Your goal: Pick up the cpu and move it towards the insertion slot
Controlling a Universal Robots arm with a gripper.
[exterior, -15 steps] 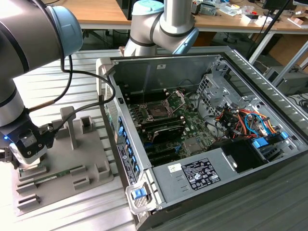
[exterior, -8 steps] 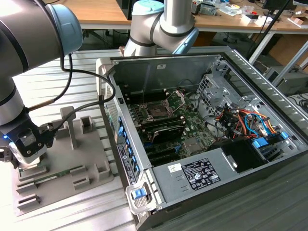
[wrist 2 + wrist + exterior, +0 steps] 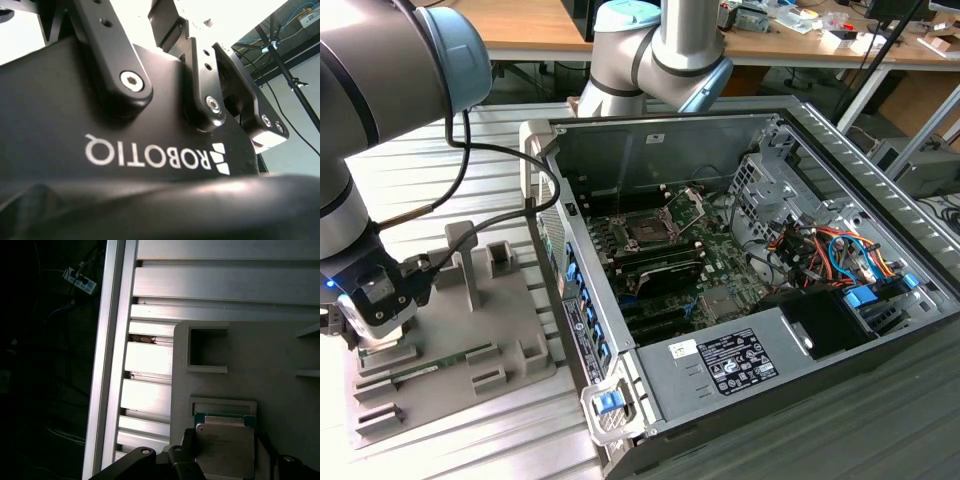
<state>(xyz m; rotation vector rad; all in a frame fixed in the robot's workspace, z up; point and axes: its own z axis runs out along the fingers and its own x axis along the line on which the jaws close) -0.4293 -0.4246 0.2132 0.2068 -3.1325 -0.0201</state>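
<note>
Silver-topped cpu (image 3: 225, 452), at a raised-rim pocket of the grey tray (image 3: 280, 355), first wrist view. Holding it: gripper (image 3: 378, 335), clenched, black fingers (image 3: 188, 460) pressed to two opposite edges; low over the tray at eight o'clock in the exterior view. Also listed: insertion slot (image 3: 648, 228), inside the open computer case (image 3: 650, 150), well apart, two o'clock from the gripper.

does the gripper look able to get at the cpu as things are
Probably yes: the gripper sits low over the grey tray, right above the cpu, and nothing shows between them.
</note>
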